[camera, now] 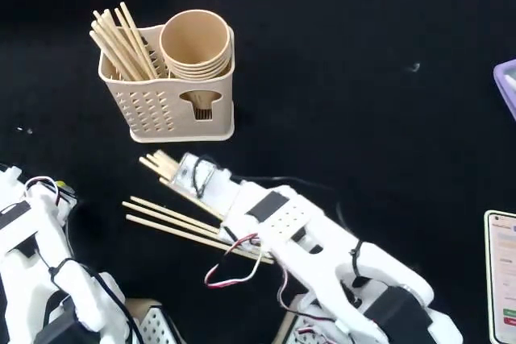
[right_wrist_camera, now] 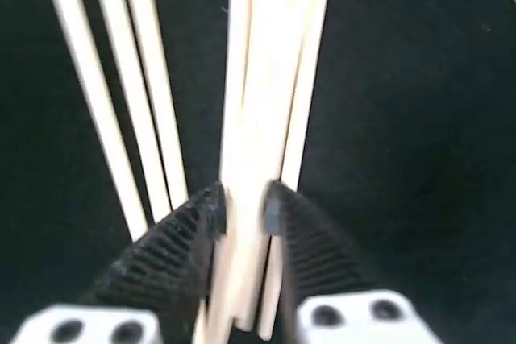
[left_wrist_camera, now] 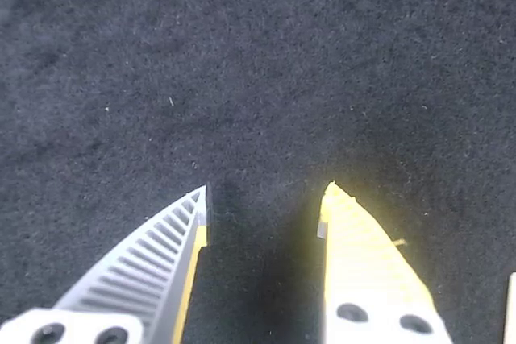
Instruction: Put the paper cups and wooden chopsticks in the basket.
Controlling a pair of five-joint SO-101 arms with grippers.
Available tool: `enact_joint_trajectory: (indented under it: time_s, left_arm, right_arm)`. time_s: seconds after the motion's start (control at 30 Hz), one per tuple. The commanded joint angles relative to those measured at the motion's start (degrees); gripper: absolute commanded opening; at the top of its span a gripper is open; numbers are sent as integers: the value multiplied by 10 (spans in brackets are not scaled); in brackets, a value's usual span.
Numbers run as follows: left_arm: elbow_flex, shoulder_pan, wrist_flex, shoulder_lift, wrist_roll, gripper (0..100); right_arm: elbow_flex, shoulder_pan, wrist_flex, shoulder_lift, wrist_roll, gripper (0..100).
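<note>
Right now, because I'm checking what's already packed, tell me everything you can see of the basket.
The basket is a cream, plastic-looking box with rows of small slots in its walls, a keyhole-shaped cut-out in front and a flared base. It stands upright on the black table, toward the far left. A bunch of wooden chopsticks leans out of its left part; a nested stack of paper cups fills its right part.
</note>
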Motion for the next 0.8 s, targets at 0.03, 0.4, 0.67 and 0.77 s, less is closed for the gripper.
enact_joint_trajectory:
  time_s: [0.03,0.4,0.67,0.77]
  left_arm:
    - [-26,3,-5,-14,0,224]
    - [-26,4,-5,-14,0,224]
    - [-26,2,-5,-14,0,224]
    - [-26,2,-5,-14,0,224]
  right_arm:
    - [-27,11,38,-65,-25,13]
    - [-7,10,76,-153,-35,11]
    - [-3,-13,76,-214,-74,11]
    - [13,-38,73,-247,-75,11]
